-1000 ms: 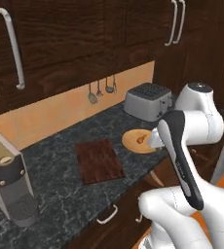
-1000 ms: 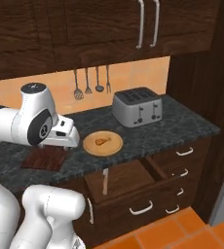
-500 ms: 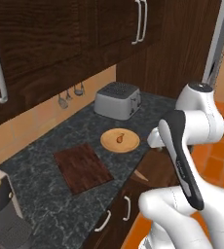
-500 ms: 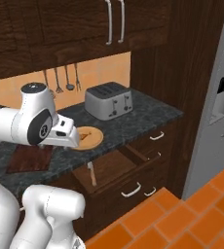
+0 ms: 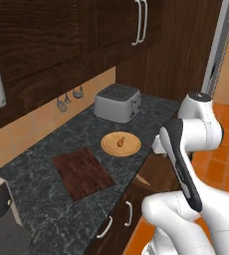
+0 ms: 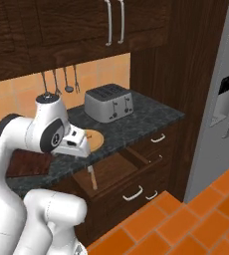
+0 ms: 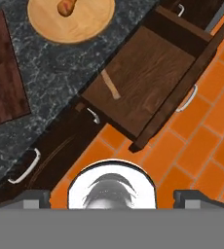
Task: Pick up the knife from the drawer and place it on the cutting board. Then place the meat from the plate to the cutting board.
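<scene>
The scene is rendered under even, moderately bright light with no single source to be made out. Little shadow is cast on the table [image 5: 47, 199], though the underside of the upper cabinets [image 5: 61, 40] is kept dim. No glare is seen on the toaster [image 6: 108, 102]. Edges are slightly soft (low rendering resolution), and no edge distortion is noticed.

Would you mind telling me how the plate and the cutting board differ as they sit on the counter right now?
The plate is round and light tan; the cutting board is rectangular and dark reddish-brown. The plate carries the meat, while the cutting board is bare. The plate sits nearer the toaster and looks smaller than the board. Both lie flat on the dark speckled counter.
</scene>
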